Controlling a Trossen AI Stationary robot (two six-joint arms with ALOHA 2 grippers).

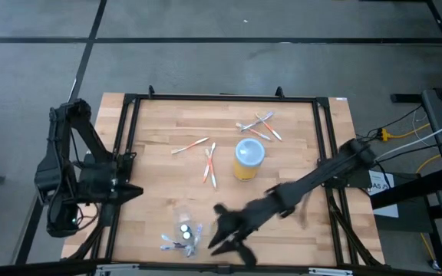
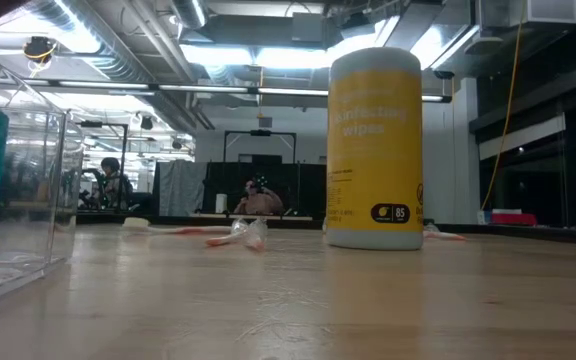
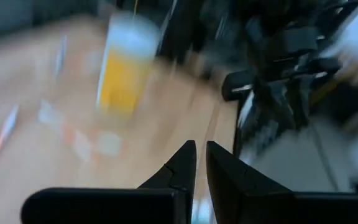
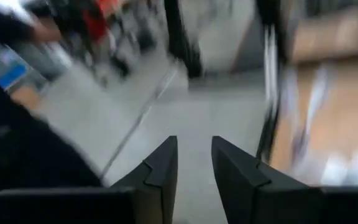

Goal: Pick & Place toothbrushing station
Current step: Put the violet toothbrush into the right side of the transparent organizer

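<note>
Wooden surface [image 1: 282, 184] inside a black frame, grey floor around it.

High view: yellow cup [image 1: 249, 158] with pale-blue top stands mid-surface. One bunch of toothbrushes [image 1: 258, 126] lies just beyond the cup, toward the far edge; a loose pair [image 1: 209, 164] lies beside the cup toward the left arm. Clear box with small tubes [image 1: 183, 235] sits at the near edge, well apart from the cup. Right pincer [image 1: 222, 232] is raised at the near edge, just beside the box, nothing seen in it. Left pincer [image 1: 133, 192] waits at the frame's left rail, away from the cup.

Low view: cup [image 2: 375, 148] upright, label reads wipes; toothbrushes [image 2: 236, 233] flat beside it. Clear box wall [image 2: 28, 190] close at the edge.

Left wrist view: left pincer [image 3: 201, 163] fingers nearly touching, empty; cup [image 3: 124, 68] blurred ahead.

Right wrist view: right pincer [image 4: 194, 163] fingers parted by a small gap, nothing between them.
</note>
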